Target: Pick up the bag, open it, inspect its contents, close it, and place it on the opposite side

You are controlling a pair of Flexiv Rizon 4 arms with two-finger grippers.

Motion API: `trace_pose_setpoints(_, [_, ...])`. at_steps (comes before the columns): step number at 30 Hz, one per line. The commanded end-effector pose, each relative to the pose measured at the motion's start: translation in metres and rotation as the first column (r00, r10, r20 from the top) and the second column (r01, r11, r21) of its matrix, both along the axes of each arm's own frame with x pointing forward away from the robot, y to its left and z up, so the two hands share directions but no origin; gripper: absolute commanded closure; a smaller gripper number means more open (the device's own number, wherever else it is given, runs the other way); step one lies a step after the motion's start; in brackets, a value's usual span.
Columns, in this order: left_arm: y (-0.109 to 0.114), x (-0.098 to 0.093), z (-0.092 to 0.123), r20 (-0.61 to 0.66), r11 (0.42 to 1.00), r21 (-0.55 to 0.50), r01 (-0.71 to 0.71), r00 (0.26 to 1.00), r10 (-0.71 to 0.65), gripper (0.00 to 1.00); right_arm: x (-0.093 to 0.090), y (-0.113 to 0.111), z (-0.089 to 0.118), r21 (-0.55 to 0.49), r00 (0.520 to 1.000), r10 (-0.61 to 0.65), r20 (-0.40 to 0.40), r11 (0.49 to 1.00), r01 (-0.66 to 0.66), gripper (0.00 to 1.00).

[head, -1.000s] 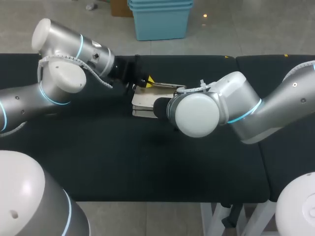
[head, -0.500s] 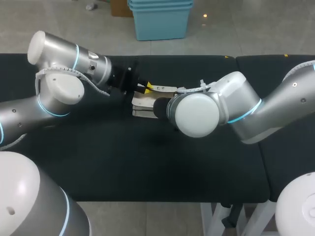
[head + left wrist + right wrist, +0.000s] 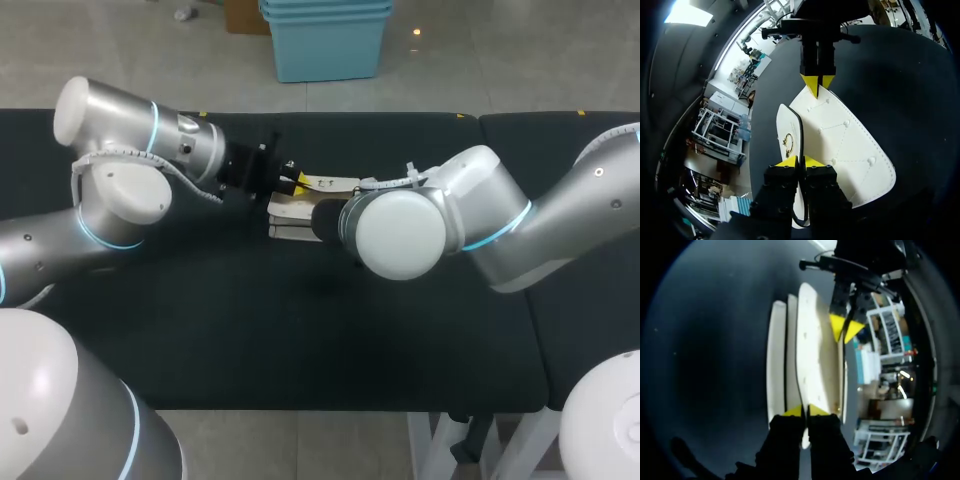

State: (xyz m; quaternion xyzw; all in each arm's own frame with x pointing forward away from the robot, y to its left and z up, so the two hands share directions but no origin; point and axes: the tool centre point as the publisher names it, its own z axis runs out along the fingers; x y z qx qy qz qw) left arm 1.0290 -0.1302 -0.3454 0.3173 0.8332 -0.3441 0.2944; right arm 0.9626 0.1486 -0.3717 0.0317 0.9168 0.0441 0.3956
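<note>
As seen from above, lying on the table (image 3: 300,330), white bag (image 3: 288,212) with left tool (image 3: 293,183) at its end. In left wrist view, that tool pinched narrow on bag's flap edge. In right wrist view, right tool (image 3: 804,411) clamped on opposite end.

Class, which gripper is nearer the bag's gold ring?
Left. The left gripper is right beside the ring; the right gripper is at the bag's far end.
</note>
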Motion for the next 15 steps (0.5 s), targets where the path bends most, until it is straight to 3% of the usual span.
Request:
trace_pose_setpoints(1, [0.002,-0.004,0.001,0.012,1.0,-0.011,0.001,1.0,-0.001,1.0,0.001,0.001,-0.002,0.0,1.0,-0.001,0.003,1.0,0.001,1.0])
trace_pose_setpoints(2, [0.002,-0.004,0.003,0.013,1.0,-0.012,0.0,1.0,0.0,0.95,0.001,0.001,-0.002,0.0,1.0,-0.001,0.003,1.0,0.001,1.0])
trace_pose_setpoints(4, [0.002,-0.004,0.005,0.017,1.0,-0.015,0.001,1.0,-0.001,0.69,0.001,0.001,-0.002,0.0,1.0,-0.001,0.003,1.0,0.001,1.0])
trace_pose_setpoints(6, [0.001,-0.003,0.009,0.019,1.0,-0.017,0.001,1.0,-0.001,0.57,0.001,0.001,-0.002,0.0,1.0,-0.001,0.003,1.0,0.001,1.0])
trace_pose_setpoints(10, [0.0,-0.001,0.014,0.023,1.0,-0.021,0.002,1.0,-0.001,0.51,0.001,0.001,-0.002,0.0,1.0,-0.001,0.003,1.0,0.001,1.0])
trace_pose_setpoints(15, [-0.002,0.002,0.019,0.013,1.0,-0.028,0.0,1.0,0.0,0.52,0.001,0.001,-0.002,0.0,1.0,-0.001,0.003,1.0,0.001,1.0])
